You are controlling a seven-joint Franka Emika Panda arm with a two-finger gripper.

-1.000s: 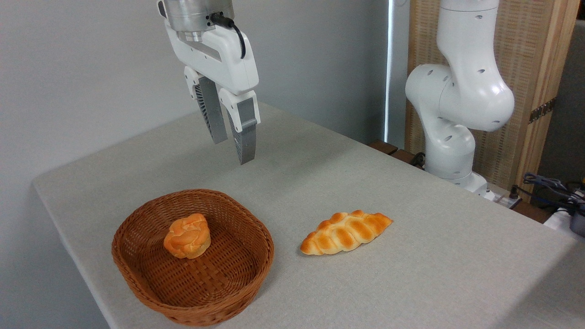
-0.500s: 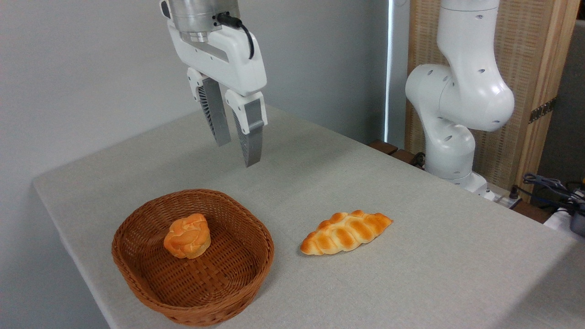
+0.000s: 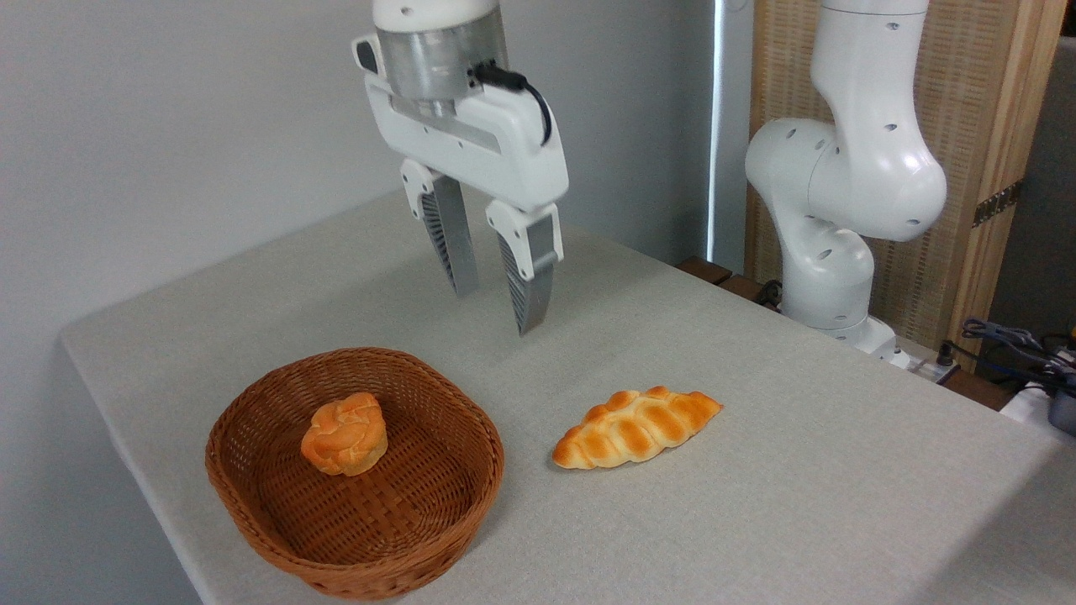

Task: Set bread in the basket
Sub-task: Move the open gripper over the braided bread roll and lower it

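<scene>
Bread [image 3: 636, 427] lies on the bare bench [image 3: 799, 470], just right of the basket [image 3: 252, 496] and clear of its rim, its long axis running from lower left to upper right. You will likely find it light and somewhat soft, so a hard squeeze could dent it, and the glazed braid may be a little slick. Take it across the thick middle, with the fingers closing on its two long sides, not on the tapering pointed ends, where it would pivot. The basket already holds a small round bun [image 3: 345, 434] toward its back left, so you have free floor at the front and right. Your claw [image 3: 498, 302] hangs empty above the bench, behind the bread and to its left, fingers pointing down and fully parted; whether that gap spans the loaf's width is hard to judge from this angle.
</scene>
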